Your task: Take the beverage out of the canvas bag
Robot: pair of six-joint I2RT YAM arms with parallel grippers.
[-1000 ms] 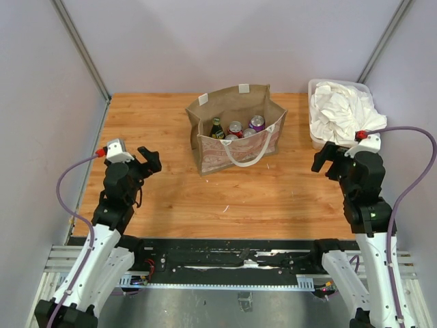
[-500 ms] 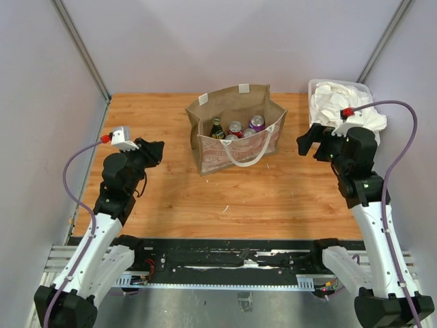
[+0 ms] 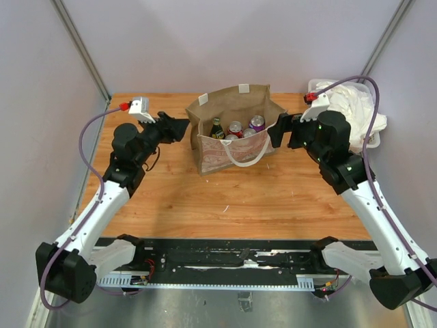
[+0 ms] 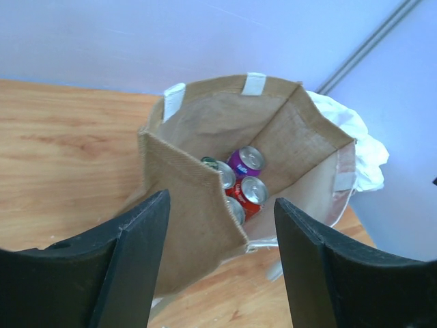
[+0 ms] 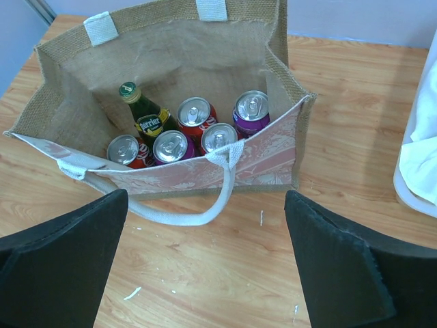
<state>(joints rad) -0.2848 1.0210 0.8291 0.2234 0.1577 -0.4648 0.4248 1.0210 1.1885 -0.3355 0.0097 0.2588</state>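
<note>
Wood-grain tabletop [image 3: 171, 198], pale lilac walls [image 3: 205, 41]. Canvas bag [image 5: 171, 61] held cans [image 5: 194, 113] and a green bottle [image 5: 147, 116] labelled Perrier. Left tool [image 4: 222, 205] and right tool [image 5: 205, 201] stood released.

A robot test cell: plain partition walls [image 3: 205, 41] enclose a wooden table [image 3: 273, 198] edged by a metal rail [image 3: 225, 281].

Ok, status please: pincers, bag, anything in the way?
Both open, empty: left pincer and right pincer flanking canvas bag. Bag upright, cans and bottle inside. Nothing over its mouth.

Coarse canvas bag [image 5: 164, 61], smooth wooden table [image 5: 341, 68]
</note>
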